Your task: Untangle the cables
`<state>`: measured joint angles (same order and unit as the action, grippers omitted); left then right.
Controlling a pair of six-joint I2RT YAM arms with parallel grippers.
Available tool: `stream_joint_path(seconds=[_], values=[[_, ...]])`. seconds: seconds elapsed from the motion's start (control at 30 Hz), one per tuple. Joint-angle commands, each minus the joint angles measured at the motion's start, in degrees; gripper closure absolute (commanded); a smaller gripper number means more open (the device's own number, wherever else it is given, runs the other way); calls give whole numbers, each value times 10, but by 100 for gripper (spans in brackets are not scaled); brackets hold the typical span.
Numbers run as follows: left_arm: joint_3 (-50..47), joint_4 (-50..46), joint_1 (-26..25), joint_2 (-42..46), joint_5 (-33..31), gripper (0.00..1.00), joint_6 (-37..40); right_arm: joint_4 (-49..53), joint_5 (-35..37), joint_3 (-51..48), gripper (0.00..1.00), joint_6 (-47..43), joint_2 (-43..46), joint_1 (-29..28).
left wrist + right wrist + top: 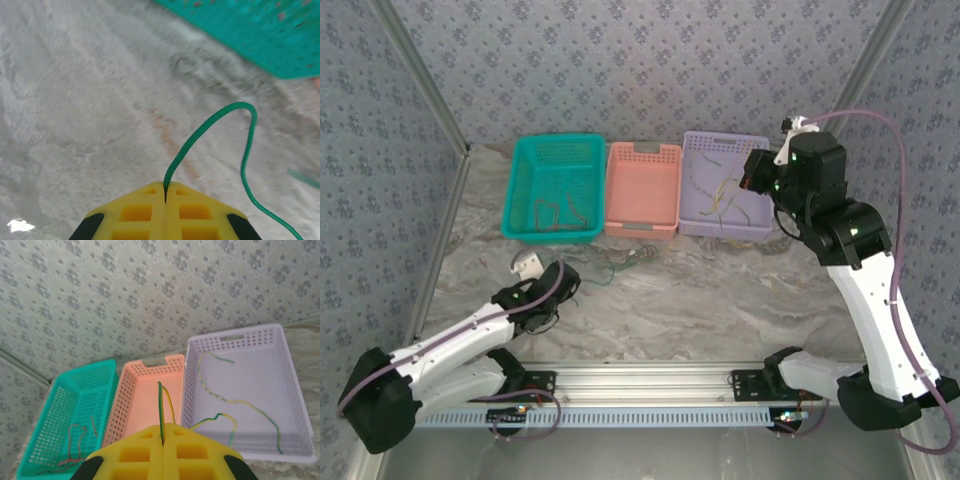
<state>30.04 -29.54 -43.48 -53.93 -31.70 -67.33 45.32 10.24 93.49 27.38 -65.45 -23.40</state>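
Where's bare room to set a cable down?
Pink basket is bare; so is the table between the purple basket and the rail. Crowded: green cable before the teal basket, clamped in the left gripper.

Left claw (570, 282) low by green cable (615, 265); right claw (752, 178) over purple basket (720, 137).

I see three baskets side by side at the far edge of the table (720, 290), against the back wall (640, 60). In the left basket (518, 190) lie cables (552, 213), more cables (235, 402) in the right basket (725, 138), the middle basket (642, 152) between. One cable (210, 120) trails on the table before the middle basket, leftward into my left gripper (165, 187). My right gripper (162, 432) hangs over the right basket, pinching a further cable (160, 405).
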Motion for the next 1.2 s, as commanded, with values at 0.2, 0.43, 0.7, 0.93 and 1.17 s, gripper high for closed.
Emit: stream_joint_path(seconds=[0.2,0.43,0.7,0.93,1.17], values=[[159,-89,7,94,-47,100,110,-20,26,-186,100,23,55,-8],[270,-65,19,100,-14,100,223,-40,41,-309,100,53,59,-29],[401,-80,51,59,5,100,306,-82,49,-359,100,58,16,19],[425,-63,58,6,62,100,325,-106,13,-306,100,23,-42,52],[413,-60,58,-7,56,100,307,-76,-5,-158,100,13,-57,77]])
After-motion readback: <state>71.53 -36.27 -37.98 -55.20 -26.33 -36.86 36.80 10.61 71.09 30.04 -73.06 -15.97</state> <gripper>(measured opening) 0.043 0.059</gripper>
